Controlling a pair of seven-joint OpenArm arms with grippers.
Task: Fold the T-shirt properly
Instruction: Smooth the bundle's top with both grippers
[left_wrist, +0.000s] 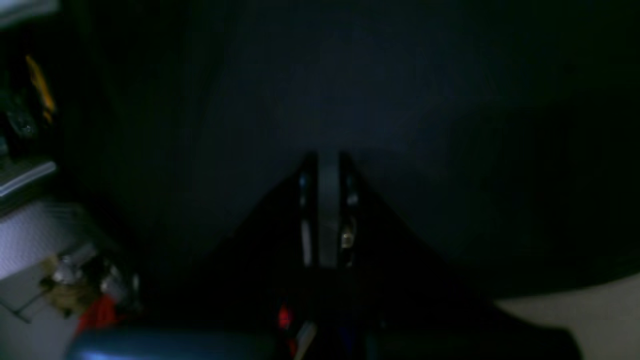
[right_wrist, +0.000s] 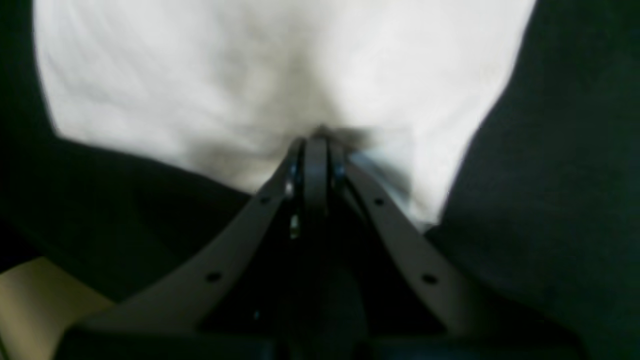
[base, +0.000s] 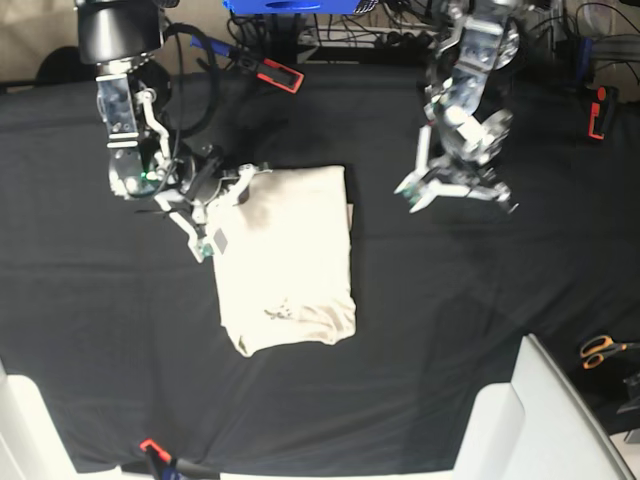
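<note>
The T-shirt (base: 288, 262) lies folded into a tall, narrow oblong near the middle of the black counter (base: 450, 300), its long sides running from 12 to 6 o'clock in the base view. The bottom edge is rounded and slightly rumpled, and a small dark mark sits on the cloth near the lower end.

The right gripper (base: 240, 185) is at the shirt's 11 o'clock corner, reaching in from the 9 o'clock side. In the right wrist view its jaws are pressed together, the pale fabric lying beneath them; the picture is blurred, so how much cloth, if any, is caught cannot be told.

The left gripper (base: 455, 190) hangs over bare counter at about 3 o'clock from the shirt's top, well apart from it. In the left wrist view (left_wrist: 327, 165) its jaws stand nearly together with only a thin slot between them and nothing in it, dark counter beneath.

Orange-handled scissors (base: 600, 350) lie near the counter's edge at about 4 o'clock. A red-and-black clamp (base: 280, 75) sits at the far edge near 12 o'clock, and another (base: 597, 112) at the far 2 o'clock side.
</note>
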